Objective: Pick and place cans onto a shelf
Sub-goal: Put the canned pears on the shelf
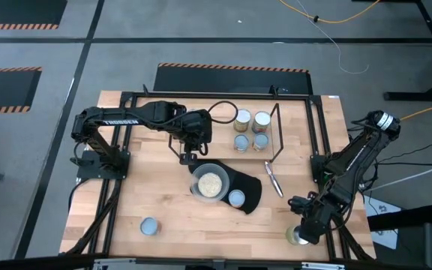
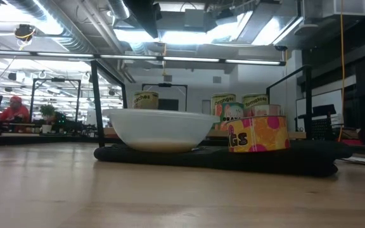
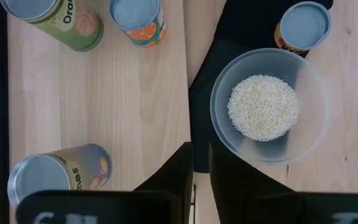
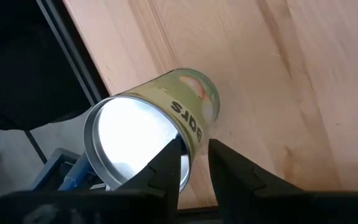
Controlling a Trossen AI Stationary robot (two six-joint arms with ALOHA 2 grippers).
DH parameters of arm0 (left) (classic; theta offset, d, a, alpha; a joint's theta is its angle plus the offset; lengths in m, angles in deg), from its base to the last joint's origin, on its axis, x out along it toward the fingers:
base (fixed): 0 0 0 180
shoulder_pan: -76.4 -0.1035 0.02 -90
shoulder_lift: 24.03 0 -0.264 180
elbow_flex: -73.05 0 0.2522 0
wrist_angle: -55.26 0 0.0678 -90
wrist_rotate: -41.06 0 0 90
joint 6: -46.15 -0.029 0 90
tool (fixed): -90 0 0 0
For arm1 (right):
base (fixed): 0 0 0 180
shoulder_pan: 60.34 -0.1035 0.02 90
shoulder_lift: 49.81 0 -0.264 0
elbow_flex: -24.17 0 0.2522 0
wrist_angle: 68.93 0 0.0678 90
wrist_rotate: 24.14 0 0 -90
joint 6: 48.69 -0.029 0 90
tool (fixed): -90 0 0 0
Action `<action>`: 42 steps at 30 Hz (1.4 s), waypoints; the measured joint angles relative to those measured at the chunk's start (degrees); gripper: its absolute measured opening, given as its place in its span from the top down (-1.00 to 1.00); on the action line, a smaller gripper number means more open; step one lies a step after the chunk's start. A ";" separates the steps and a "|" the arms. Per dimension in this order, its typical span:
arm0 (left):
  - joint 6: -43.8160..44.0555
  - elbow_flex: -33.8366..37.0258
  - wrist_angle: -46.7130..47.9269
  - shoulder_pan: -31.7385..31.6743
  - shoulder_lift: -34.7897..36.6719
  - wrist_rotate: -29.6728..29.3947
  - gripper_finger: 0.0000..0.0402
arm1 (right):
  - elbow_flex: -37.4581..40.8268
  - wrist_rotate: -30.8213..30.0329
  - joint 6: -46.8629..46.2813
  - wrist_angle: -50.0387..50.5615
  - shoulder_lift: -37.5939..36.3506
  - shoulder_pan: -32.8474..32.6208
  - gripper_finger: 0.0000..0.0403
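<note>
Watching the right gripper (image 4: 193, 163) at the high view's lower right, you see narrow-set fingers above a can (image 4: 151, 134) at the table edge, gripping nothing; a nudge could topple it off. Left gripper (image 3: 201, 171) idles empty mid-frame; shelf (image 1: 276, 131) sits upper centre.

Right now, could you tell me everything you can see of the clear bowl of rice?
The bowl is a round, translucent, plastic-looking dish standing upright on the black mat, near the table's middle. A low heap of pale rice grains covers its bottom. A short can with a bluish lid stands beside it on the mat. The left gripper hangs just beyond its rim, not touching it.
</note>
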 joint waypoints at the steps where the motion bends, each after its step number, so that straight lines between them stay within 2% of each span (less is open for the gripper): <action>1: 0.00 0.00 0.01 0.00 0.00 0.00 0.78 | 0.00 0.00 0.00 0.00 0.02 0.00 0.57; 5: -0.42 0.00 -0.01 0.00 0.00 0.00 0.78 | 0.00 -0.29 0.00 0.04 0.04 0.00 0.61; 10: -1.23 -0.07 0.26 -0.02 1.96 -0.01 0.78 | 0.02 -0.74 0.04 0.10 0.09 0.00 0.86; 12: -1.46 -0.07 0.79 0.00 3.69 0.00 0.78 | 0.02 -0.89 0.13 0.33 0.07 0.00 0.95; 19: -1.49 1.49 1.50 0.00 13.82 0.11 0.78 | -0.14 -3.85 0.09 0.46 0.09 0.31 0.97; 22: -0.29 7.98 -1.93 0.64 20.07 0.12 0.78 | -1.30 -4.17 0.22 1.23 0.19 1.32 0.98; 30: 6.18 33.75 -17.65 4.39 36.15 0.28 0.78 | -5.85 -4.65 5.10 4.41 0.37 7.95 0.99; 36: 12.25 48.17 -24.26 8.09 43.46 0.26 0.78 | -11.31 -4.41 16.20 5.40 0.31 16.04 0.99; 42: 13.79 57.67 -33.40 12.11 47.42 0.26 0.78 | -18.32 -4.36 29.45 5.83 0.27 25.88 0.99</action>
